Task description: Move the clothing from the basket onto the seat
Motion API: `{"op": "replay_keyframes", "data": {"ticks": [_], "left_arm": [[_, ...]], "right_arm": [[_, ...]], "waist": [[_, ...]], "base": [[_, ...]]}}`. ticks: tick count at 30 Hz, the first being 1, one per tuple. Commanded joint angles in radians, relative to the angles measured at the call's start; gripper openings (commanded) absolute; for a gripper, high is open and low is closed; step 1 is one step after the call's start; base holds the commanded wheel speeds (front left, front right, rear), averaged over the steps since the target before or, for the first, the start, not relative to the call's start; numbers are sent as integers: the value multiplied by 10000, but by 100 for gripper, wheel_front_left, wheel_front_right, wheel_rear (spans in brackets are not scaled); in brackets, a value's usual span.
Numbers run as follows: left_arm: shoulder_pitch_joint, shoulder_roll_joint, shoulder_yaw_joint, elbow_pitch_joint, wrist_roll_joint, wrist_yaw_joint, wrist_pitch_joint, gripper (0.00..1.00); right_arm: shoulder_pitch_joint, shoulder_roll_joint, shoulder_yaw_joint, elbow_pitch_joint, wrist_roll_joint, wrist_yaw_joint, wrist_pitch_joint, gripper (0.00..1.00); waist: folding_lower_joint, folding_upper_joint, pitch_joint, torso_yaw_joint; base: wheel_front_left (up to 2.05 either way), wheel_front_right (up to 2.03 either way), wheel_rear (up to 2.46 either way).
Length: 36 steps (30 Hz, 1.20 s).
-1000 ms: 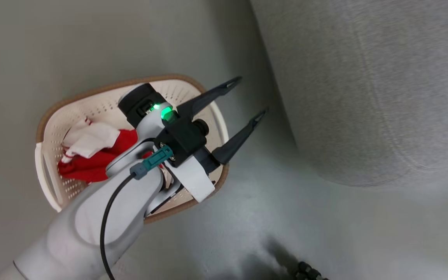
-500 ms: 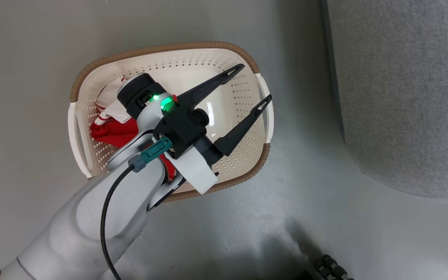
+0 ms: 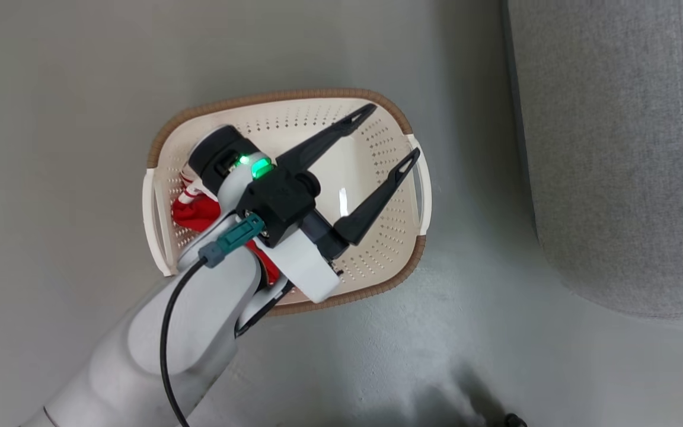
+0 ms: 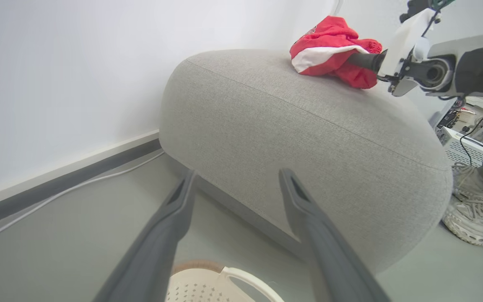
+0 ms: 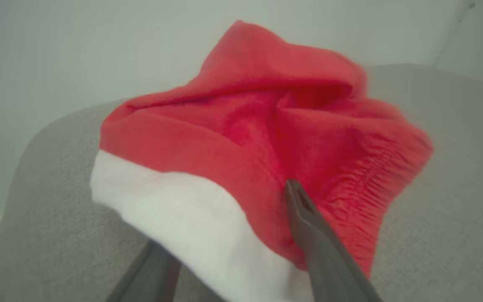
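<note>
One grey seat, rounded edges, biggest thing here. One cream perforated basket with a brown rim stands on the floor just beside the seat. A corner of it with a handle shows in the left wrist view.

Two red-and-white garments. Garment one is bunched on top of the seat with its white band showing. There is dark lettering on a fold, too small to read. Garment two lies in the basket at the end far from the seat, partly under the left arm.

Left gripper hovers over the basket's end nearer the seat, spread wide, holding and touching nothing, tips aimed toward the seat. There is a green light on its wrist.

Right gripper is at garment one above the seat. Its fingers are spread, with cloth bunched between and over them. One fingertip is hidden under the white band.

A person's pale laced shoes are on the floor beside the seat.
</note>
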Motion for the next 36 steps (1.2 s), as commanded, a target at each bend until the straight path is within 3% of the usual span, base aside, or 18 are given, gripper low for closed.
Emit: {"op": "replay_keyframes", "data": {"ticks": [1,18,36], "left_arm": [[238,10,257,-223,-86,-71,-47,100],[1950,-606,1711,270,-185,-71,-47,100],[4122,-977,5455,1431,773,-71,-47,100]], "right_arm": [[504,-258,137,-296,22,27,-53,100],[3167,266,2753,-2812,596,27,-53,100],[4432,1131,4991,-3410,1138,27,-53,100]], "waist": [[-1,0,-224,65],[-1,0,-2815,812],[-1,0,-5457,2066]], "base": [[0,0,0],[0,0,0],[0,0,0]]}}
